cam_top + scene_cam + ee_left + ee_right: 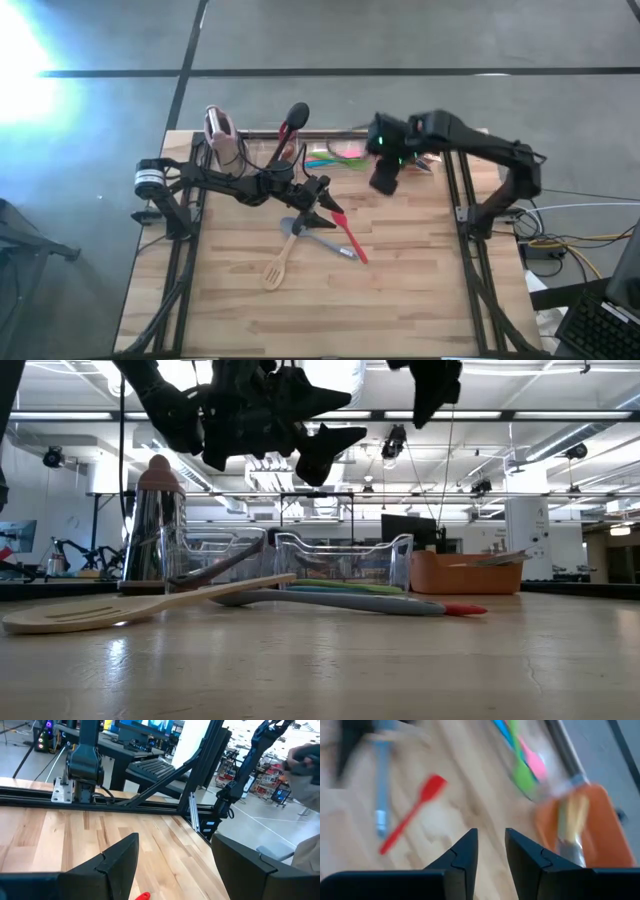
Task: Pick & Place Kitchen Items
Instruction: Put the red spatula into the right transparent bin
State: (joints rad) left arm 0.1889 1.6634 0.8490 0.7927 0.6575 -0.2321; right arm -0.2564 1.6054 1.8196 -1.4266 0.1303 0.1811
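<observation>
Desk (400, 290): wooden spatula (278, 264), red spatula (348, 238) lying loose. Left gripper (325, 205) wide, empty, above them. Right gripper (490, 851) narrow, empty, raised.

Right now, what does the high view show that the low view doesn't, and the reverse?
Only the high view: the red spatula lying full length on the table, with the open left pincer over its head, and the right pincer moving near the back.

Only the low view: the room beyond, and the orange bin side-on.

Both: the wooden spatula, the grey-handled utensil and the clear bin.
</observation>
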